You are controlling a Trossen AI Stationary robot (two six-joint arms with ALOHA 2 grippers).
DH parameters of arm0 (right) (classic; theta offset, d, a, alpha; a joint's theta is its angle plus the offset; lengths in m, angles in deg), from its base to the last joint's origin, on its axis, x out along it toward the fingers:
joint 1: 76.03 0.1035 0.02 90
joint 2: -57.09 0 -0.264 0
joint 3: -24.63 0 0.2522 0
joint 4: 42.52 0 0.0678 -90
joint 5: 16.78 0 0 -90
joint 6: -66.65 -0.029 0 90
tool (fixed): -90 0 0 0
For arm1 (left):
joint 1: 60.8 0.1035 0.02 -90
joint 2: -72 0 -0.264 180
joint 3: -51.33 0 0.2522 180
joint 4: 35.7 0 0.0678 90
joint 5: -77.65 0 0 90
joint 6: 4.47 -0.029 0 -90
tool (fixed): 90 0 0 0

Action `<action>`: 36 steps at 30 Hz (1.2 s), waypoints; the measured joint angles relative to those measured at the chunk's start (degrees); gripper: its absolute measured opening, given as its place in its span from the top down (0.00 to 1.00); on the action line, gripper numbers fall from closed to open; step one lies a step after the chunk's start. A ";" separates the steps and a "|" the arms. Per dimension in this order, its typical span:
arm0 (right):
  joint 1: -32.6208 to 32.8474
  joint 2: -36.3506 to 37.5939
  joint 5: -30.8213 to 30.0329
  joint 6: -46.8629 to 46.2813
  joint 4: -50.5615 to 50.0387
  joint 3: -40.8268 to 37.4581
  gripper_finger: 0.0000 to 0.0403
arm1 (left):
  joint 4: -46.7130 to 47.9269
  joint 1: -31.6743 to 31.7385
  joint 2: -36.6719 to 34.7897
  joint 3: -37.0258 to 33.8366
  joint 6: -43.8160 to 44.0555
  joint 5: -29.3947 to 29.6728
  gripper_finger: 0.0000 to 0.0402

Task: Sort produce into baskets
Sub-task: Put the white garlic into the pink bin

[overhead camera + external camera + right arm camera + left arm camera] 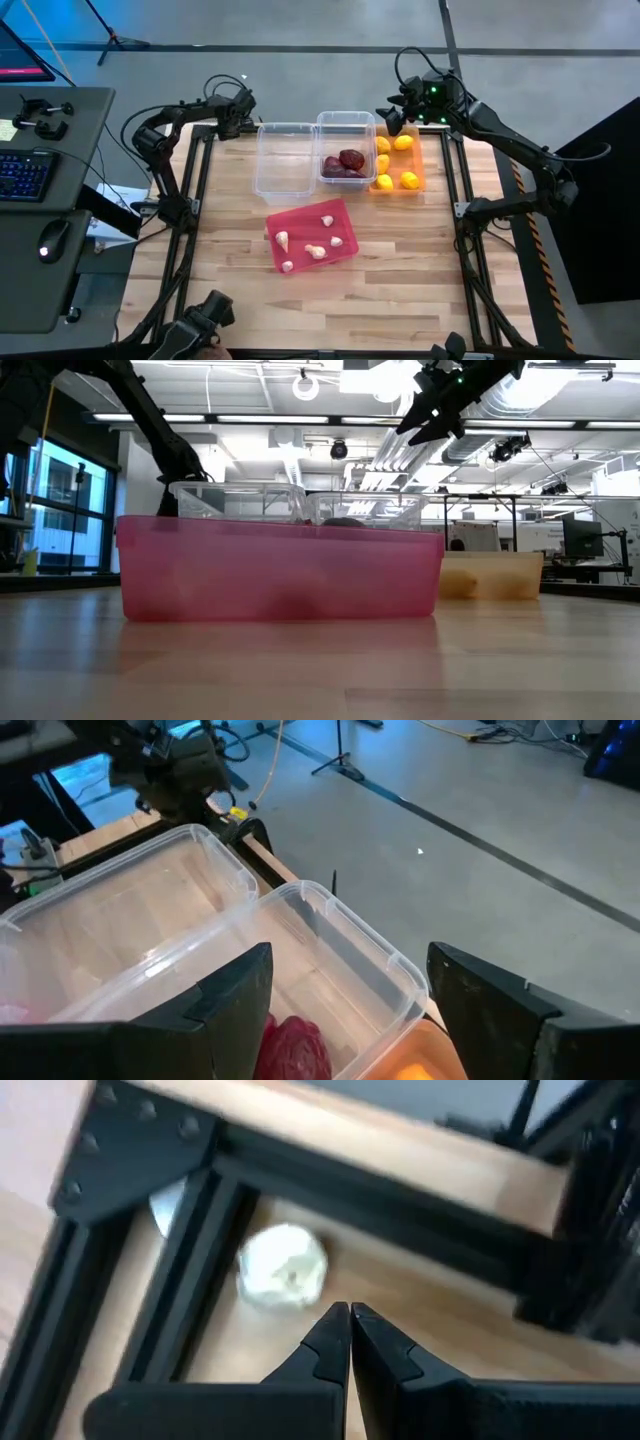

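- Right wrist view: the right claw (345, 1010) hangs empty with its jaws spread wide, above the far end of the clear bin (330, 970) with the red onions (290, 1045), right beside the orange bin (398, 165).
- If it drops from here, a finger could clip the clear bin's rim and shove it.
- The left claw (350, 1335) is pinched tight on nothing, parked at the desk's (400, 290) far left corner near a whitish lump (283, 1265). Looks like it's stray garlic.
- Lemons (393, 165) sit in orange, garlic (316, 238) in the pink bin (312, 236); the second clear bin (285, 160) is empty.
- Sorting looks about done but for that stray garlic, so any other grab risks mixing things.
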 joint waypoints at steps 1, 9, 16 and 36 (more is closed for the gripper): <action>0.00 -0.01 0.06 0.47 0.00 0.00 0.36 | 1.76 0.43 -0.06 0.65 0.31 -1.73 1.00; 0.00 -0.01 0.06 0.69 0.48 0.00 0.36 | 3.43 1.90 -1.80 2.25 1.56 -5.57 1.00; 0.00 0.00 0.06 0.50 0.23 0.00 0.36 | 1.83 1.12 -1.62 2.14 11.71 5.91 1.00; -0.04 0.01 0.04 0.74 0.40 0.00 0.36 | 7.29 1.84 4.58 5.20 10.02 -3.09 1.00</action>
